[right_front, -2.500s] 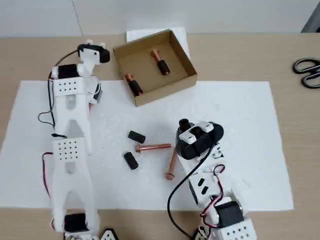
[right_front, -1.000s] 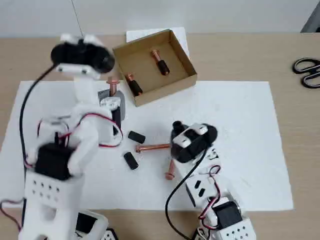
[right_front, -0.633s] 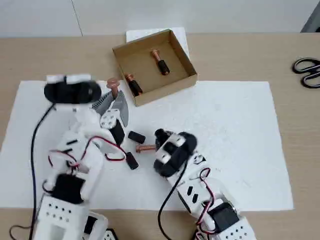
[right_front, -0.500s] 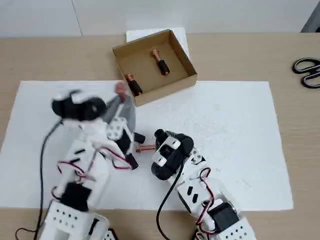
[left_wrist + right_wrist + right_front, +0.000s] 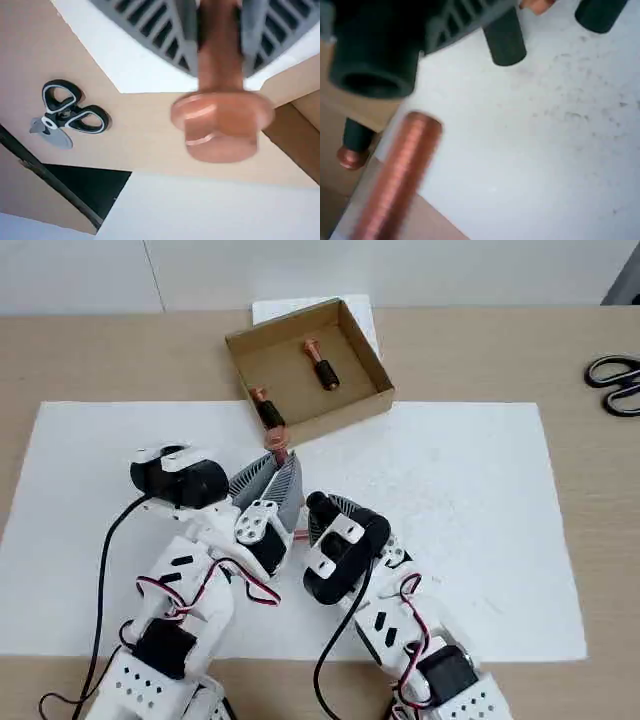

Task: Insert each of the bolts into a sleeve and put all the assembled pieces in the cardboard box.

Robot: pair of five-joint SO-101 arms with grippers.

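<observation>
**A:** While you have the feeds up, where is the left end effector (image 5: 282, 465)?

**B:** I have it over the paper (image 5: 480, 540), just short of the near wall of the box (image 5: 330, 420). Its grey fingers are clamped on a bolt (image 5: 222, 120), and the copper head sticks out past the fingertips toward the box.

**A:** And the other arm?

**B:** The right end effector (image 5: 322, 515) is just beside the left one, a little nearer the worktop's near edge. I read it as closed around a sleeve (image 5: 370, 65), whose hollow end faces outward.

**A:** Is anything close to that sleeve?

**B:** A threaded copper shank (image 5: 400, 170) is near its mouth. I cannot tell which bolt it belongs to, or whether the two touch.

**A:** What is loose on the paper?

**B:** From the right wrist I see two loose sleeves (image 5: 505, 37) (image 5: 600, 12), with a copper head between them.

**A:** And the box?

**B:** It sits toward the far edge of the worktop (image 5: 100, 350), about midway along. There are two assembled pieces in it, one near the middle (image 5: 322, 365) and one by the near-left wall (image 5: 267, 410).

**A:** Anything else?

**B:** Scissors (image 5: 615, 380) lie at the worktop's right edge, well apart from the paper.
</observation>
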